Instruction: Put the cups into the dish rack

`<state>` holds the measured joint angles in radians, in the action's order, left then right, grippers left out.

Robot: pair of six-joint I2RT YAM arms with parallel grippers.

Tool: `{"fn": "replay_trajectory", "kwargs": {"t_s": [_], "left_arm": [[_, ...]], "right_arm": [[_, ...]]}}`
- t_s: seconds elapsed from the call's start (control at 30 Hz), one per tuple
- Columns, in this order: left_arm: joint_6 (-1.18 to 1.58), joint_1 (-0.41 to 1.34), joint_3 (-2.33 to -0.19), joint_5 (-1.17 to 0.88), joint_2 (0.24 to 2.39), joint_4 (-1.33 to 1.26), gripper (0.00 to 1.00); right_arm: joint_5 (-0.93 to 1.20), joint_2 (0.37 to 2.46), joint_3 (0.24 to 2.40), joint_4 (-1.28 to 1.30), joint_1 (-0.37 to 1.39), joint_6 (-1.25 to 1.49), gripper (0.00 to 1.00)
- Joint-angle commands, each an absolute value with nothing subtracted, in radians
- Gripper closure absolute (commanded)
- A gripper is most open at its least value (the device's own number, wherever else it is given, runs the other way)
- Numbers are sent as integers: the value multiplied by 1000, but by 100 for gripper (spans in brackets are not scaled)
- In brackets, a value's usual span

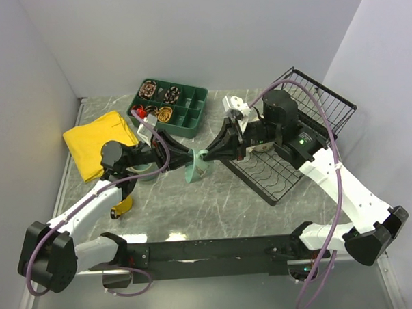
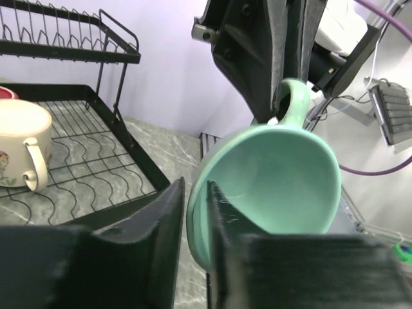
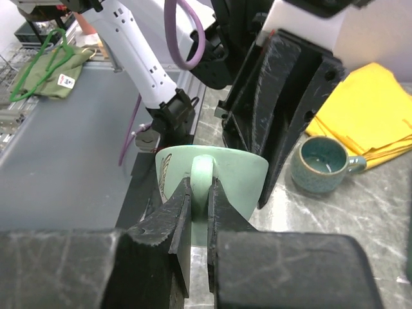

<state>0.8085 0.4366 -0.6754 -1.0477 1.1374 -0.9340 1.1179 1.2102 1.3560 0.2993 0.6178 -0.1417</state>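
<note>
A pale teal mug (image 1: 195,167) is held off the table between the two claws, just left of the rack (image 1: 326,98). The right claw (image 3: 201,193) is closed on its handle. The left claw's (image 2: 193,193) jaws stand narrow on either side of the mug's wall; whether they press it cannot be told. The mug is tipped, mouth toward the left arm and handle toward the right. The rack lies on the right arm's side, so that arm is judged nearer for loading.
</note>
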Motion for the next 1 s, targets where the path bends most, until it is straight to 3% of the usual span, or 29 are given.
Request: {"fn": "replay_trajectory", "kwargs": {"t_s": [0.0,0.17,0.2,0.27,0.3,0.33,0.6,0.8,0.97], "left_arm": [[816,443,-690,-1019,1127,-986,63],[795,443,-704,-1020,1111,-927,44],[766,443,-710,-1019,1106,-870,34],[727,442,-724,-1022,1092,-806,27],[680,440,-741,-1019,1085,-739,6],[652,439,-749,-1014,1066,-689,0],[320,414,-844,-837,921,-237,4],[181,413,-862,-611,753,27,4],[175,413,-816,-520,598,90,4]], "right_arm": [[1114,1198,1382,273,624,-118,100],[1114,1178,1368,273,609,-123,100],[1117,1172,1367,273,598,-120,100],[1117,1164,1367,276,586,-117,100],[1117,1155,1370,294,572,-129,100],[1115,1151,1370,304,562,-135,100],[1019,1063,1361,588,499,-375,100],[691,1109,1489,1079,489,-783,100],[357,1114,1465,1164,485,-935,100]]}}
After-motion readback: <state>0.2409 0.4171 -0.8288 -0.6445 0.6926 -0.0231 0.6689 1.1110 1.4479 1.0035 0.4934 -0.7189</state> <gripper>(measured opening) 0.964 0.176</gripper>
